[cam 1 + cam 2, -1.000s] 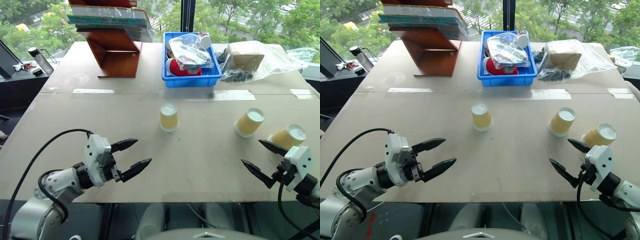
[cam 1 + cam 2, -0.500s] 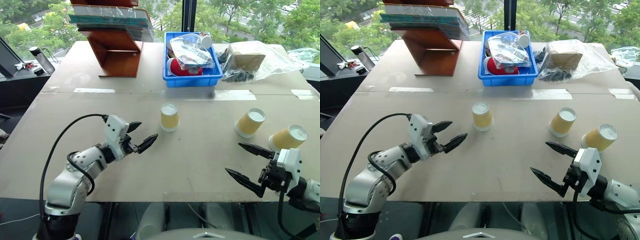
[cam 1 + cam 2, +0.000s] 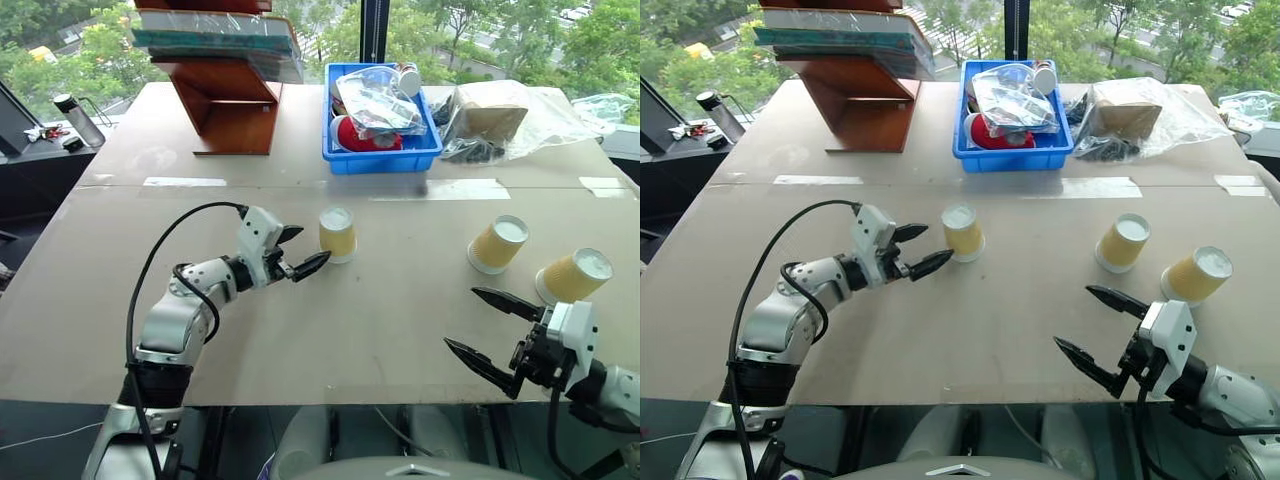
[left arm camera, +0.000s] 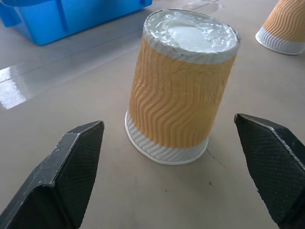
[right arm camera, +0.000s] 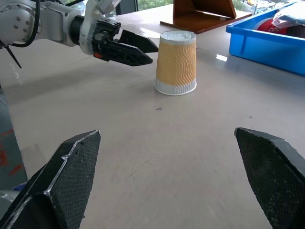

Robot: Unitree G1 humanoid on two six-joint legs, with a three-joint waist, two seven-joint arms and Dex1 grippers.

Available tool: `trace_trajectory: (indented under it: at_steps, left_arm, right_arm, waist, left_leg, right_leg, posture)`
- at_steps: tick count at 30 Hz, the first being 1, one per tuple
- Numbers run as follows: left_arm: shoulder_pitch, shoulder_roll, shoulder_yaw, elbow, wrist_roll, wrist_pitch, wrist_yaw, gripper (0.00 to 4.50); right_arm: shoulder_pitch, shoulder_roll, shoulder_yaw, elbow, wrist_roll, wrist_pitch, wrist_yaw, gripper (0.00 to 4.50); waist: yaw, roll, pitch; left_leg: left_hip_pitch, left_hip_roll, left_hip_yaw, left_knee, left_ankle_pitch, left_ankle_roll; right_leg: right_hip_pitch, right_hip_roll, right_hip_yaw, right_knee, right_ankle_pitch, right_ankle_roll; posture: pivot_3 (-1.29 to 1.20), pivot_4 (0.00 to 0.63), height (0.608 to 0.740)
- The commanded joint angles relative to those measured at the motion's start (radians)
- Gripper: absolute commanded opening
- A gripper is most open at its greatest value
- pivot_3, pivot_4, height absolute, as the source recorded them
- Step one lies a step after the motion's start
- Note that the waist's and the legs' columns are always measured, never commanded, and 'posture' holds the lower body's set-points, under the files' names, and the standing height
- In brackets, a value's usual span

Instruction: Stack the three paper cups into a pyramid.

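Observation:
Three yellow-tan ribbed paper cups stand upside down and apart on the tan table (image 3: 300, 330). The centre cup (image 3: 338, 235) has my left gripper (image 3: 308, 246) open just short of it; the left wrist view shows this cup (image 4: 183, 90) ahead of the gap, with one finger (image 4: 71, 162) on either side and neither touching. The other two cups (image 3: 498, 244) (image 3: 574, 276) stand at the right. My right gripper (image 3: 460, 317) hangs open near the table's front edge, just in front of the rightmost cup, and holds nothing.
At the back stand a blue bin (image 3: 383, 160) with bagged items, a wooden stand (image 3: 232, 105) bearing books, and a clear bag (image 3: 500, 120) with a brown box. A wide stretch of bare table lies between the centre cup and the right pair.
My left arm has stretched forward from the table's front edge up to the centre cup, still open. The right gripper has shifted a little to the left and stays open.

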Motion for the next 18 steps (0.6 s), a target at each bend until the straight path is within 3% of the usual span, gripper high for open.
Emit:
trace_trajectory:
  at_steps: [1,18]
  left_arm:
    - [-0.042,-0.007,-0.010,0.033,0.015,-0.038,-0.039,4.50]
    - [-0.208,-0.044,-0.072,0.252,0.083,-0.141,-0.200,4.50]
  right_arm:
    - [0.009,0.010,0.013,-0.045,-0.006,-0.020,-0.016,4.45]
    - [0.067,0.077,0.042,-0.082,-0.066,-0.059,-0.102,4.45]
  waist:
    - [0.000,0.000,0.000]
    - [-0.002,0.000,0.000]
  left_leg:
    - [0.000,0.000,0.000,0.000,0.000,0.000]
    - [0.000,-0.001,0.000,0.000,0.000,0.000]
  right_leg:
    - [0.000,0.000,0.000,0.000,0.000,0.000]
    - [0.000,0.000,0.000,0.001,0.000,0.000]
  posture:
    - [0.00,0.150,0.740]
    - [0.00,0.150,0.740]
